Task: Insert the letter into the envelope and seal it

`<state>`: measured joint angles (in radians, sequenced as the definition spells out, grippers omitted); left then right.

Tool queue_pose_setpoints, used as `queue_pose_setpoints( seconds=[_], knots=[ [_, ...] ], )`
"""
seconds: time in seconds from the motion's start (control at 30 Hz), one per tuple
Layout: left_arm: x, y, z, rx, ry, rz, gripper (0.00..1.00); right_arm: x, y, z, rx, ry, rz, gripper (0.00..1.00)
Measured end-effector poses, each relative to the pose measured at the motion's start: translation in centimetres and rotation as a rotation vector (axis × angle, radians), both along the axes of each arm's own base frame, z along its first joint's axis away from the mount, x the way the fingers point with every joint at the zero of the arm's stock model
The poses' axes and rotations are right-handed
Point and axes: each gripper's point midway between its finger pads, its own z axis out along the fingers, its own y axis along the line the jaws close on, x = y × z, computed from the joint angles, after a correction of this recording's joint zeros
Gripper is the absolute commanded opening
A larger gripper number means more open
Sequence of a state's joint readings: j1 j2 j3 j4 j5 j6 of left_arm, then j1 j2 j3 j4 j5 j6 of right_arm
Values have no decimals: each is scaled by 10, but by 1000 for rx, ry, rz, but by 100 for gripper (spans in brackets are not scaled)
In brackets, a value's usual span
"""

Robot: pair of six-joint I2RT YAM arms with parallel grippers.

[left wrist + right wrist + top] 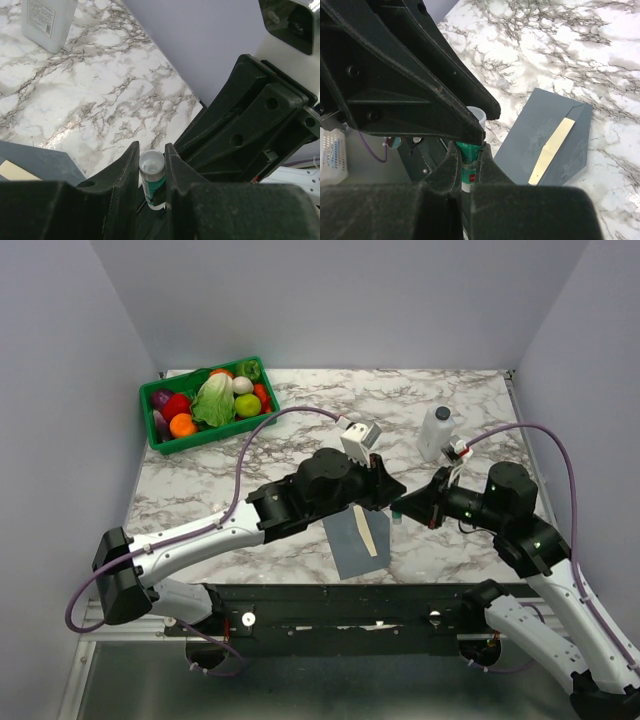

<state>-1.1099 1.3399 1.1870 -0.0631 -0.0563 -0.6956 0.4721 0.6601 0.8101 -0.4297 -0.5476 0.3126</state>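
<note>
The right hand (pixel 469 150) pinches a green-white tube (pixel 469 164) near the grey envelope (pixel 532 137).

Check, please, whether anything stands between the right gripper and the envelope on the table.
Nothing lies on the marble table between the right gripper and the grey envelope. However, that gripper is shut on a small green-labelled tube, and the left gripper flanks the tube's cap.

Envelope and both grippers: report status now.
Right gripper shut on a green-labelled tube. Left gripper flanks the tube's cap, contact unclear. Envelope lies flat, untouched, tan strip showing on it.
</note>
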Motion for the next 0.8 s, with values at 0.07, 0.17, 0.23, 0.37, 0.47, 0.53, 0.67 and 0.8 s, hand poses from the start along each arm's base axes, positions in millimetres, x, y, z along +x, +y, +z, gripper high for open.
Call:
queue_pose_setpoints(
  seconds=[0.07,0.17,0.23,0.37,0.47,0.53,0.67,0.8],
  knots=[
    [-5,1,3,-18,-23,-32,0,-3,1,2,6,-5,19,1],
    [-19,5,9,-64,-72,-106,0,-14,5,7,21,-19,86,1],
    [-30,9,16,-102,-112,-171,0,-26,10,13,38,-29,159,1],
    [-57,16,37,-181,-206,-318,45,-49,16,32,78,-67,298,1],
    [-71,21,56,-232,-279,-389,79,-61,18,48,105,-110,370,1],
    [-72,24,63,-250,-299,-385,86,-63,17,53,110,-125,372,1],
    [-52,31,67,-243,-276,-269,86,-48,13,52,89,-135,271,1],
    [-13,44,67,-205,-201,-37,82,-29,6,44,55,-111,150,1]
  ],
)
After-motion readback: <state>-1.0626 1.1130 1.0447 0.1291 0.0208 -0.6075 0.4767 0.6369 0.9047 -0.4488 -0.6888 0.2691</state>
